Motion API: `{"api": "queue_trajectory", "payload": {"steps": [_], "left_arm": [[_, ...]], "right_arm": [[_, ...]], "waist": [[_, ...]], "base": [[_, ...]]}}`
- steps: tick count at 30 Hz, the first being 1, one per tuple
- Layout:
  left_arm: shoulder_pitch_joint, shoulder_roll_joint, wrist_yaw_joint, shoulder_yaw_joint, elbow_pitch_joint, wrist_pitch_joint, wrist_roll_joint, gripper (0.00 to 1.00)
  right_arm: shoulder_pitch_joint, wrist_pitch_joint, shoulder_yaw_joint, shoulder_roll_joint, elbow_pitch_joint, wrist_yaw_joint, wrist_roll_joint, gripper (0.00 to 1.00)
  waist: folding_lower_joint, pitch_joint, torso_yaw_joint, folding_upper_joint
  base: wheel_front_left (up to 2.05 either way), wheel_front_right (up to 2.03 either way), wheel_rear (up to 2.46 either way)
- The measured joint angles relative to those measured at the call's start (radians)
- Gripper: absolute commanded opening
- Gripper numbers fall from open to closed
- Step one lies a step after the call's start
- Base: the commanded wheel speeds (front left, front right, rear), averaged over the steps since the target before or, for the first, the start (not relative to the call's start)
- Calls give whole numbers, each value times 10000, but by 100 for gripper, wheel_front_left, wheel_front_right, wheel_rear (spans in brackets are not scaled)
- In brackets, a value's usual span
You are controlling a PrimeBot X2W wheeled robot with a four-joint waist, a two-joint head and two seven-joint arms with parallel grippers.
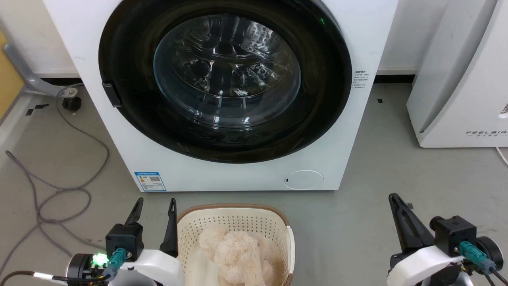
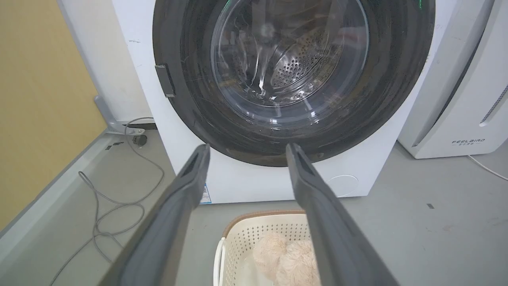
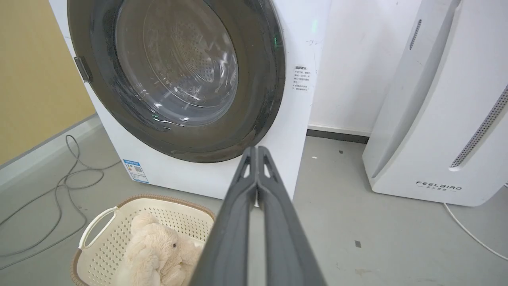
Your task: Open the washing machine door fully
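1. Door (image 1: 224,79): closed, sitting flush in the washer (image 1: 238,178) front. It is straight ahead of the robot, on the far side of the basket. The drum shows through the glass.
2. Small dark tab (image 1: 111,94) on the door's left edge looks like the pull point. I can't make out a hinge, so I assume it's on the right edge.
3. Step: pre-approach. Nothing is touching the door and opening hasn't started.
4. Left gripper (image 1: 156,200): fingers spread wide and empty, low and near, just left of the basket. In its wrist view it aims at the door's bottom rim, with the tab up and to the left.
5. Right gripper (image 1: 393,196): fingers pressed together, holding nothing. It's low on the near right, well apart from the washer.
6. Next move, my call: raise the left gripper up and left to the tab, catch it, pull toward the robot, then swing the door out to the right until it stops.
7. Watch: basket (image 1: 234,207) with plush toy (image 1: 238,250) sits near the washer front, centred under the door. The arm may need to route around it.
8. Floor cable (image 1: 59,190) to the left is out of the path.
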Motion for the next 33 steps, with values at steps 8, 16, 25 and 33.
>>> {"api": "queue_trajectory", "payload": {"steps": [8, 16, 25, 33], "left_arm": [[-18, -2, 73, -90, 115, -165, -102, 100], [-45, -2, 84, -199, 228, -313, -203, 100], [-98, -4, 123, -297, 324, -516, -353, 100], [-217, -4, 174, -301, 357, -654, -439, 100]], "right_arm": [[0, -171, -36, 0, 82, 0, 1028, 0], [-1, -309, -121, 0, 174, 0, 2725, 0], [-69, -499, -267, 0, 362, 0, 4815, 0], [-568, -677, -535, 2, 474, -2, 7193, 0]], "waist": [[0, 0, 2, 0], [0, 19, 4, 0], [0, 74, -12, 0], [0, 178, -80, 0]], "base": [[0, 0, 0], [0, 0, 0], [0, 0, 0], [0, 0, 0]]}}
